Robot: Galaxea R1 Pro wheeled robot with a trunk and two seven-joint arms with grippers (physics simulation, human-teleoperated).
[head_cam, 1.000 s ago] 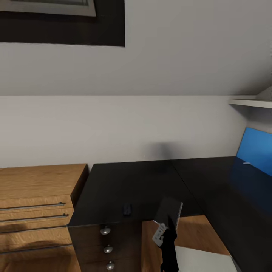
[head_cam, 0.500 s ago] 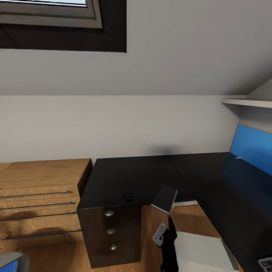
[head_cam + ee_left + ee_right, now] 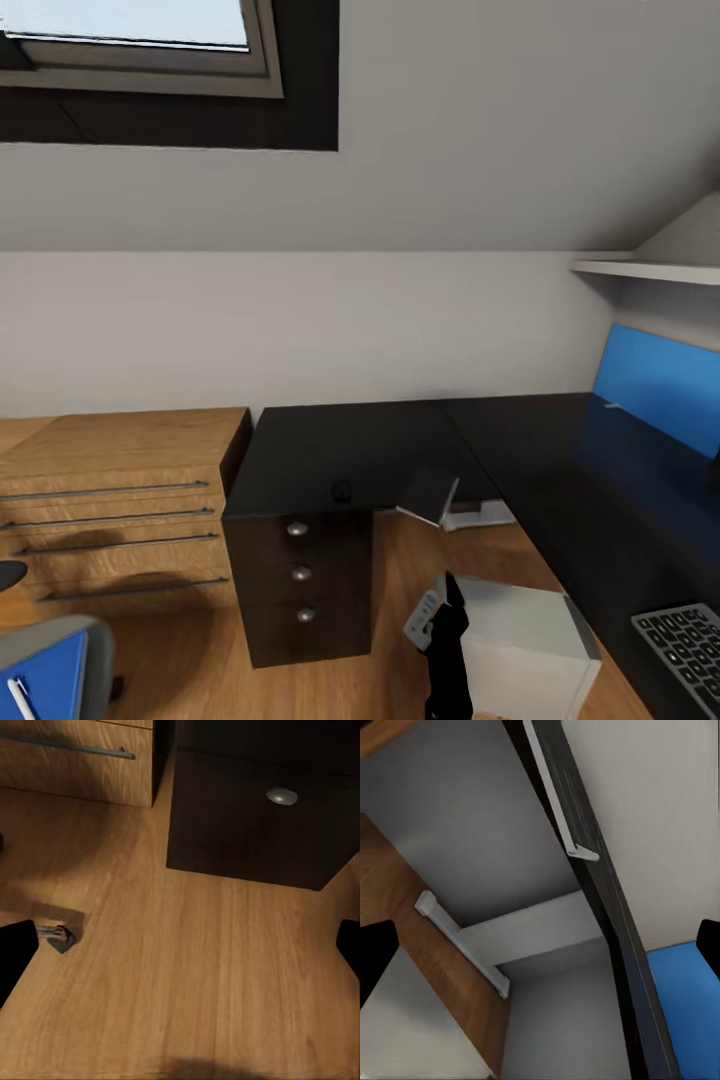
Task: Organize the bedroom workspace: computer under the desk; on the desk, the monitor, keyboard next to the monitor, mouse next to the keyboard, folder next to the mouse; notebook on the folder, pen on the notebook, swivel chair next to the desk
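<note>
At the far left, low down, the grey swivel chair pokes in, with the blue folder lying on its seat and a thin white pen on top of it. Behind it stands a light wooden cabinet with long bar handles. Next comes the black desk with three drawers. The little black mouse sits on the desk near the front edge, above the drawers. In the middle, a black robot arm reaches up. Beside it, on the wood floor, is the light grey computer. At the far right, the keyboard lies on the desk, and a blue panel stands behind. In the wrist views, both grippers are spread wide and hold nothing.
</note>
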